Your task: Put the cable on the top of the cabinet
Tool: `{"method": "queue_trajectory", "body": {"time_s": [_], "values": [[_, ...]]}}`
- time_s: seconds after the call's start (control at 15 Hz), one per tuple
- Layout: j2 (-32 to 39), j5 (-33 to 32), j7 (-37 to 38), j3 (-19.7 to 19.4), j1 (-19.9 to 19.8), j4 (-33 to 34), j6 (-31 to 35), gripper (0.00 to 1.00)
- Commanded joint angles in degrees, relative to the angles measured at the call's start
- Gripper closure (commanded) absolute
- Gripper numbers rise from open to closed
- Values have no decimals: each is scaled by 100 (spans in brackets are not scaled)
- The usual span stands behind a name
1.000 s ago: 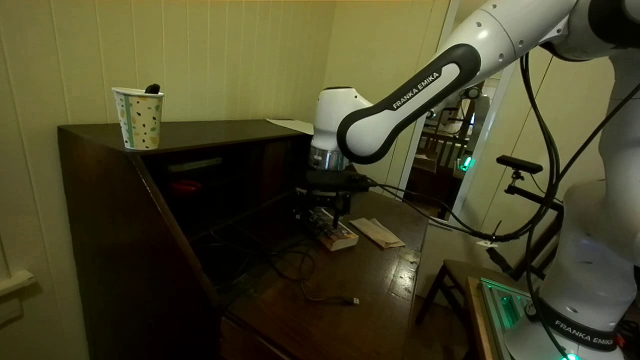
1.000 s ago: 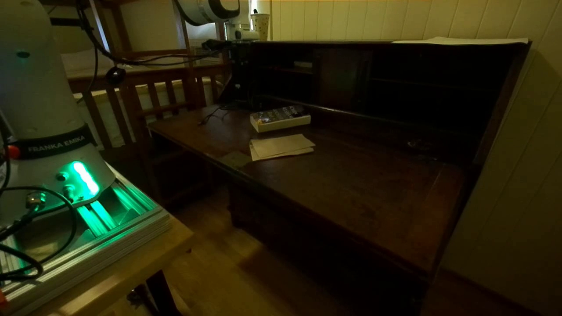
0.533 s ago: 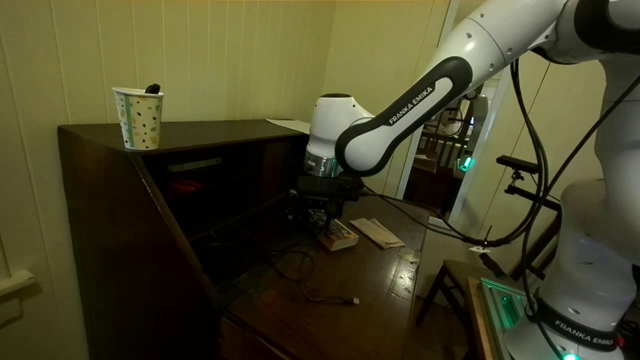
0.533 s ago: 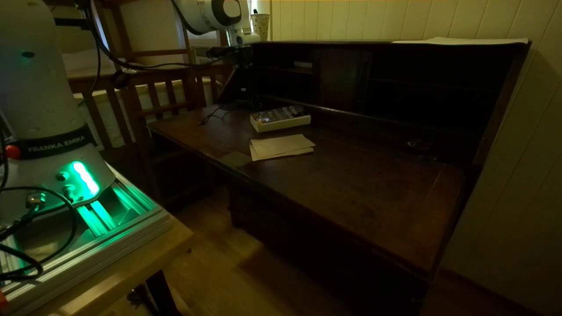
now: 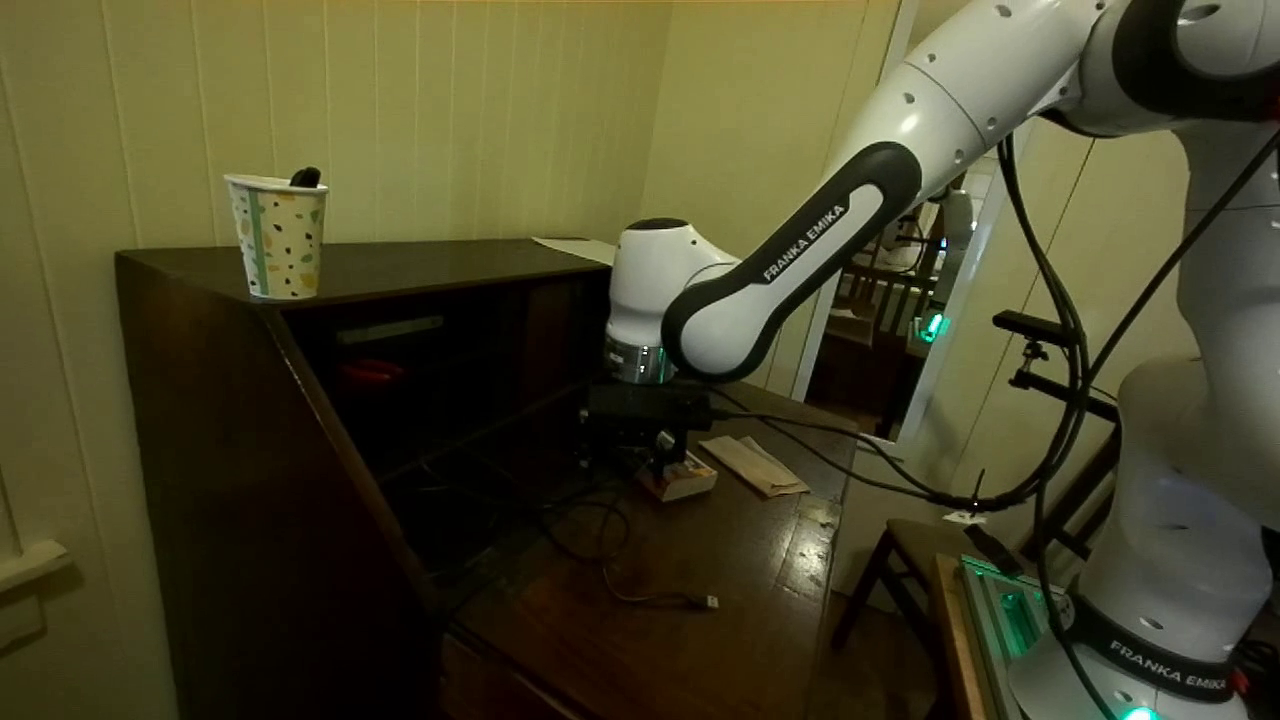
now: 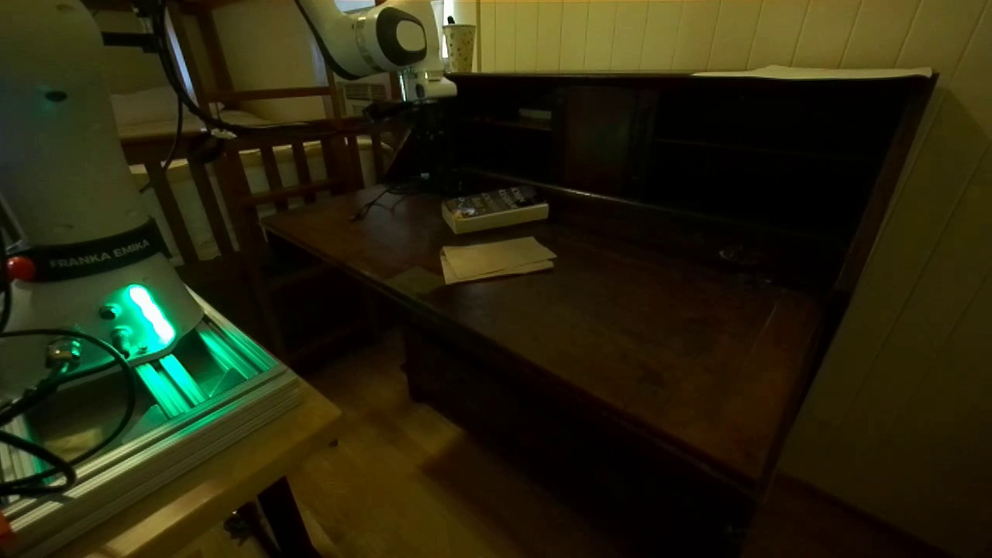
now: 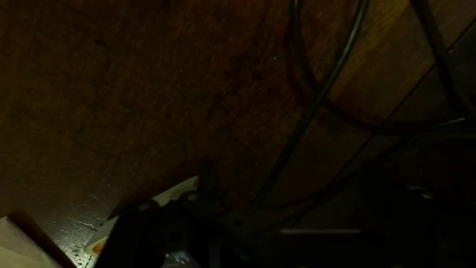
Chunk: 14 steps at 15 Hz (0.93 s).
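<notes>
The black cable lies in loops on the lowered desk surface, its small plug toward the front. It also shows in an exterior view and crosses the wrist view. The dark brown cabinet stands behind, its flat top higher up; its top edge also shows in an exterior view. My gripper points down low over the desk, beside the book and above the back part of the cable. In the wrist view the gripper looks open, with cable strands between its dark fingers. Contact with the cable cannot be told.
A thick book lies right by the gripper, also visible in an exterior view. Folded brown paper lies beside it. A patterned cup and a white sheet are on the cabinet's top. A chair stands in front.
The arm has come down and the gripper is lower, shifted slightly left in an exterior view, closer to the desk and cable. The cable, book and papers have not moved.
</notes>
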Motion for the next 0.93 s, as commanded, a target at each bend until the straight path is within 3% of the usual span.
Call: {"method": "queue_trajectory", "body": {"time_s": [0.0, 0.6, 0.87], "values": [[256, -153, 243, -149, 173, 201, -95, 31], [-376, -675, 473, -355, 311, 185, -884, 95], [-900, -922, 416, -234, 207, 107, -1146, 100]]}}
